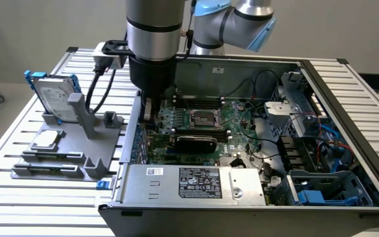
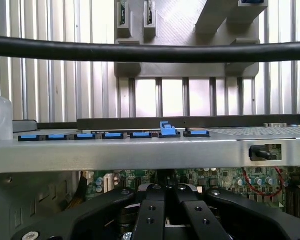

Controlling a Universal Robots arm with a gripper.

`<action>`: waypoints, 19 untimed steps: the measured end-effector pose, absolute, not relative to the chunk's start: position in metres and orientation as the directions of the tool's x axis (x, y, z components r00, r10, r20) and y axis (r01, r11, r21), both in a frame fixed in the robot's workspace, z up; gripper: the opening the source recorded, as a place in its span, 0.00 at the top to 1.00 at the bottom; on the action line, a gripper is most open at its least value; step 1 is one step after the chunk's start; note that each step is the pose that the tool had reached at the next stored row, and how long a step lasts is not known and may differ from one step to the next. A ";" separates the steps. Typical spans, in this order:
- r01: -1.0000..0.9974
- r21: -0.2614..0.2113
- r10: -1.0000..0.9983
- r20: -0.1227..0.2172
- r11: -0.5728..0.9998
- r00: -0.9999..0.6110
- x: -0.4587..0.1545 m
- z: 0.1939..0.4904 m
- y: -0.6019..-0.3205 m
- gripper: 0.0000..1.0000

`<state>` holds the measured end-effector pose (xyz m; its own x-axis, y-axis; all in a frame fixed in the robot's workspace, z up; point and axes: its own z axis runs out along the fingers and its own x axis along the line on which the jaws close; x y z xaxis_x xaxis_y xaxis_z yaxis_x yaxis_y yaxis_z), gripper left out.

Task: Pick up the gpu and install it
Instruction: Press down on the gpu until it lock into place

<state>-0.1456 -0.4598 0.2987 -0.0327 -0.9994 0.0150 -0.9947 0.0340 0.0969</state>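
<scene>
- Pincer fingers are pressing together, fully closed, with nothing visible between them; the pincer is reaching down inside the open computer case, at the board's nine o'clock edge in the exterior view.
- Gpu, with its glossy black shroud, is sitting on the motherboard near the case centre, roughly at four o'clock from the pincer and apart from it.
- Judging by looks, the gpu is light and stiff but fragile; the smooth shroud is likely slippery, so gripping across the long board edges seems safer than touching components.
- Hard drive is standing in a grey fixture on the slatted surface, outside the case at nine o'clock.
</scene>
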 end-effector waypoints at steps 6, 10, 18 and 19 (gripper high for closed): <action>-0.995 0.098 -0.999 0.015 0.034 -0.033 -0.146 0.297 -0.460 0.89; -0.994 0.100 -0.999 0.015 0.037 -0.036 -0.146 0.297 -0.460 0.89; -0.994 0.102 -0.999 0.015 0.048 -0.047 -0.146 0.297 -0.459 0.89; -0.993 0.103 -0.999 0.015 0.050 -0.048 -0.146 0.297 -0.459 0.89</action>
